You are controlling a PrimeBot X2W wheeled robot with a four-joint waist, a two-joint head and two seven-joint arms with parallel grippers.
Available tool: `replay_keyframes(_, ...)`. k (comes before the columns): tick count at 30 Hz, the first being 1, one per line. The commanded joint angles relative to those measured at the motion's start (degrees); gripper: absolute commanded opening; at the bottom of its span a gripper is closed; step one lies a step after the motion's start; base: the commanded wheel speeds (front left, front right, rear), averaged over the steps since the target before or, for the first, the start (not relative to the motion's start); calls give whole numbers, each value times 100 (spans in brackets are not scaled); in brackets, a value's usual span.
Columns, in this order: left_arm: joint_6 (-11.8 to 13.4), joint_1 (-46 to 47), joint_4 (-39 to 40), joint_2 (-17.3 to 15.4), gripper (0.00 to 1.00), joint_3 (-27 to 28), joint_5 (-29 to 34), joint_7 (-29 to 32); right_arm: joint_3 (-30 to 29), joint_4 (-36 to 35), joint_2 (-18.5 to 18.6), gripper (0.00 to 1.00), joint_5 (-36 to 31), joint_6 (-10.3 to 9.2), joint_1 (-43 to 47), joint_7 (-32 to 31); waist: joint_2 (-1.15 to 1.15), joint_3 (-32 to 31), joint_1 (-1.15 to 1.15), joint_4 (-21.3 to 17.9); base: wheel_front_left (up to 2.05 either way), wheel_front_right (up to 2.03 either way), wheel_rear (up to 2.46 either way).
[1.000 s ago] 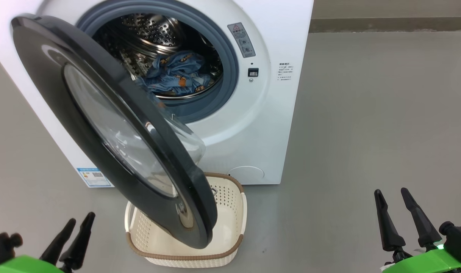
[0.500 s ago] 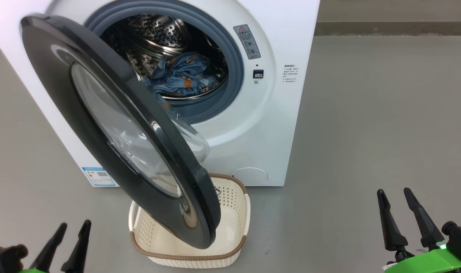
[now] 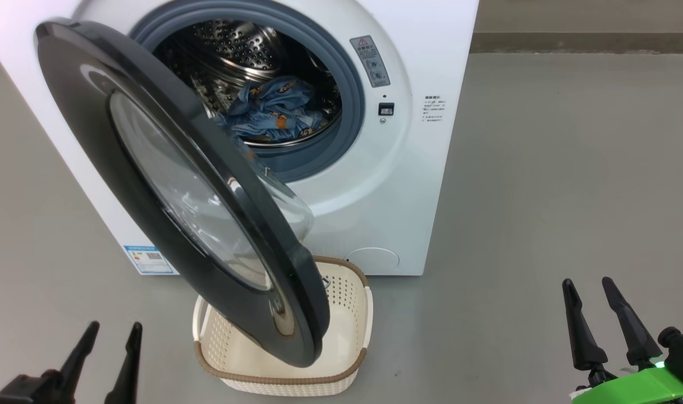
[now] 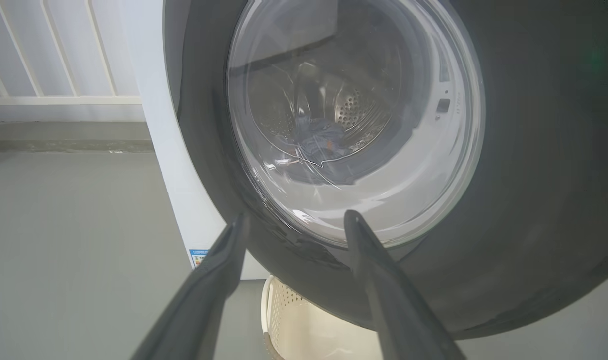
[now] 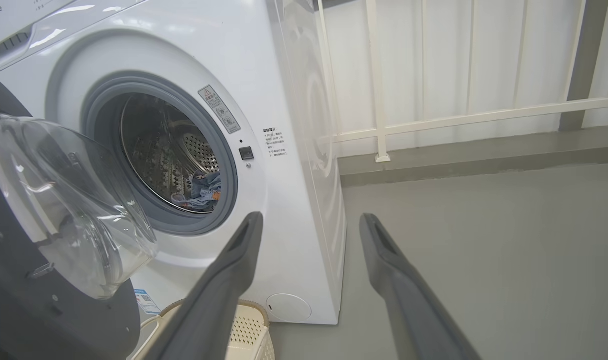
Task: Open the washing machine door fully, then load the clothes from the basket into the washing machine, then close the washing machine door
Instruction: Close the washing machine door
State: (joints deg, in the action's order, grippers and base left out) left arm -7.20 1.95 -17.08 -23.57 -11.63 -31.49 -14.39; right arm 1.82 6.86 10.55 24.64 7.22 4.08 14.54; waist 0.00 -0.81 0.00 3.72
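Hanging half-open: WM door [image 3: 184, 191]; clothes [image 3: 274, 109] in drum [image 3: 234, 42].

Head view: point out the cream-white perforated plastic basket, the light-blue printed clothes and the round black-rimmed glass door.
cream-white perforated plastic basket [image 3: 344, 292], head view, perforated inner wall.
light-blue printed clothes [image 3: 274, 109], head view, middle of the pile.
round black-rimmed glass door [image 3: 83, 95], head view, upper black rim.
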Motion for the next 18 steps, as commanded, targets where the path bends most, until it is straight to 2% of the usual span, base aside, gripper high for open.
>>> replay_keyframes(1, -29, 76, 220, -53, 100, 344, 230, -60, 96, -129, 113, 100, -51, 26, -72, 46, 0, 2, 0, -5, 0, 0, 0)
replay_keyframes(11, -29, -116, 363, 372, 100, 793, 724, -61, 92, -119, 112, 100, -52, 26, -94, 46, 0, 40, 0, -22, 0, 0, 0)
replay_keyframes(18, -29, -214, 313, 498, 100, 908, 905, -61, 76, -116, 117, 100, -57, 26, -110, 46, 0, 57, 0, -47, 0, 0, 0)
